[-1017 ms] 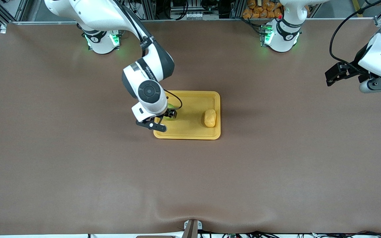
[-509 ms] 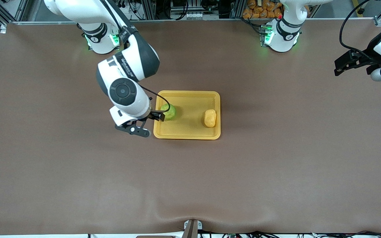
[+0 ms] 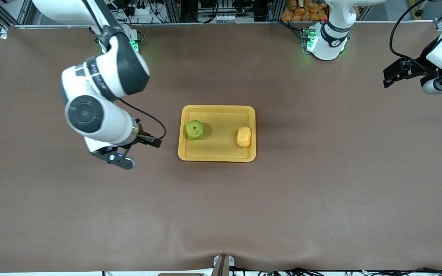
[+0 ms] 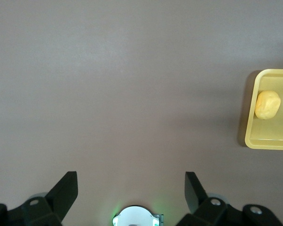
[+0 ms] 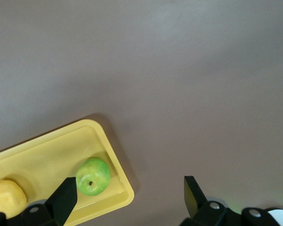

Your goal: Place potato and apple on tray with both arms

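Note:
The yellow-orange tray [image 3: 221, 115] lies mid-table. The green apple [image 3: 195, 129] rests in it at the right arm's end, and the pale yellow potato [image 3: 244, 137] at the left arm's end. My right gripper [image 3: 151, 142] is open and empty, over the bare table beside the tray. Its wrist view shows its gripper [image 5: 128, 186], the apple [image 5: 93, 176], the potato [image 5: 7, 197] and the tray [image 5: 47, 155]. My left gripper [image 3: 395, 73] is open and empty, up over the left arm's end of the table. Its wrist view shows its gripper [image 4: 129, 183], the potato [image 4: 267, 104] and the tray [image 4: 273, 139].
A brown mat [image 3: 221, 211] covers the table. The arm bases [image 3: 117, 46] [image 3: 326, 38] stand along the table edge farthest from the front camera. Orange items [image 3: 301, 9] are piled off the table there.
My right gripper rose from the apple on the tray and drew away toward the right arm's end of the table. My left gripper shifted a little.

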You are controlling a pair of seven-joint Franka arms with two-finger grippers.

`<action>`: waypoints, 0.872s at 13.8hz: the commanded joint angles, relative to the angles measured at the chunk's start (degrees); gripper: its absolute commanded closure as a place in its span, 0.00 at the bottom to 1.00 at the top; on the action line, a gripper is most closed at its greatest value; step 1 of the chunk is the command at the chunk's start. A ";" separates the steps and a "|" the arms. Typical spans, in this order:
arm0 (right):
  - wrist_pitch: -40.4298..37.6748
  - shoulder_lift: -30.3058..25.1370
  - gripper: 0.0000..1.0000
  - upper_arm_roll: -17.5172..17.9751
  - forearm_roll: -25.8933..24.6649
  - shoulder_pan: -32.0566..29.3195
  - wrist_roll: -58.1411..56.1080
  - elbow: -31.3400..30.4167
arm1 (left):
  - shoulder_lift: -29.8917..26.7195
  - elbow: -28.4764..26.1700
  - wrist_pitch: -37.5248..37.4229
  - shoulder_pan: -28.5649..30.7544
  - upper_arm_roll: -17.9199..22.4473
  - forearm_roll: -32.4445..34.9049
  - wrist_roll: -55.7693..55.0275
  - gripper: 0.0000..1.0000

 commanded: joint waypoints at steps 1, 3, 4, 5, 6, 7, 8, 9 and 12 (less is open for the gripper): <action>-3.21 -2.90 0.00 0.73 -0.82 -2.53 -2.06 0.71 | -1.57 -0.94 -1.60 0.28 0.42 -1.08 0.05 0.00; -4.35 -4.39 0.00 0.65 -0.91 -4.11 -6.97 0.71 | -1.65 -0.85 -2.13 0.28 0.51 -1.08 -1.44 0.00; -4.79 -5.01 0.00 0.65 -0.92 -5.16 -9.60 0.71 | -1.74 -0.85 -2.30 0.28 0.42 -1.08 -2.15 0.00; -5.49 -5.89 0.00 0.73 -0.83 -6.74 -13.11 0.71 | -2.00 -0.94 -2.65 0.28 0.42 -1.17 -3.11 0.00; -5.68 -7.11 0.00 0.65 -0.91 -7.62 -17.15 0.71 | -2.01 -0.94 -2.66 0.28 0.25 -1.17 -3.99 0.00; -5.68 -8.00 0.00 0.56 -0.92 -8.68 -22.41 0.71 | -2.01 -0.94 -2.66 0.20 0.16 -1.43 -4.52 0.00; -5.76 -9.05 0.00 0.56 -1.09 -9.82 -26.81 0.71 | -2.01 -1.03 -2.83 0.20 0.16 -1.52 -4.96 0.00; -6.46 -10.36 0.00 0.73 -1.79 -10.87 -29.12 0.62 | -2.01 -1.03 -3.09 0.20 0.16 -1.70 -4.96 0.00; -8.22 -12.83 0.00 0.73 -2.06 -14.83 -29.40 0.53 | -2.01 -1.03 -3.10 0.28 0.07 -1.79 -3.57 0.00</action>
